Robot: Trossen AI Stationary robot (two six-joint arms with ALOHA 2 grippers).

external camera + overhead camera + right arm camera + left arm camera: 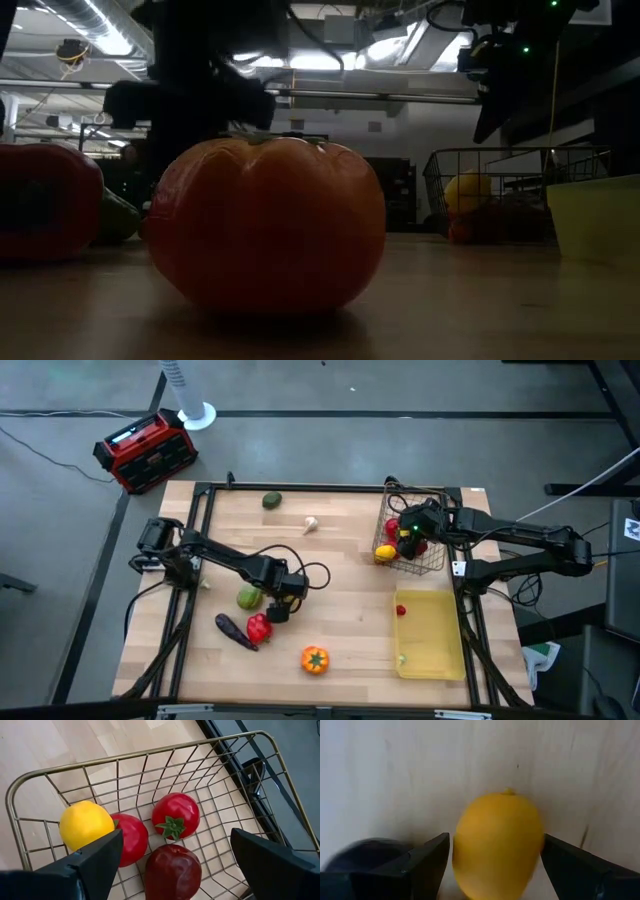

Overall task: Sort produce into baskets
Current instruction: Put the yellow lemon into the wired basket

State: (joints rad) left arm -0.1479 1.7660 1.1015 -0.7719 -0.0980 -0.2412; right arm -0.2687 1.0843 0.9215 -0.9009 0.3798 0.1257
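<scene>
My left gripper (285, 598) is over the table's middle left, shut on a yellow lemon (497, 845) that its own body hides in the high view. Close by lie a green fruit (248, 598), a red pepper (259, 627), a purple eggplant (235, 631) and an orange tomato-like fruit (315, 659). An avocado (272, 501) and a garlic (311, 523) lie at the far side. My right gripper (175, 865) hangs open and empty above the wire basket (150, 760), which holds a second lemon (85, 824) and three red fruits (175, 815). My left gripper has the lemon's two long sides (537, 845) pinched between its two fingers, which lie across its middle and come from above, pointing down. The lemon's nubbed end (508, 792) points away from the wrist. Whether it rests on the table or is lifted, I cannot tell.
The flat yellow tray (440, 645) lies near the basket on the right, with a small red piece (401, 610) and a small green piece (401, 658) in it. A red-and-black box (145, 450) stands off the table at the far left. Bare wood lies between the two groups.
</scene>
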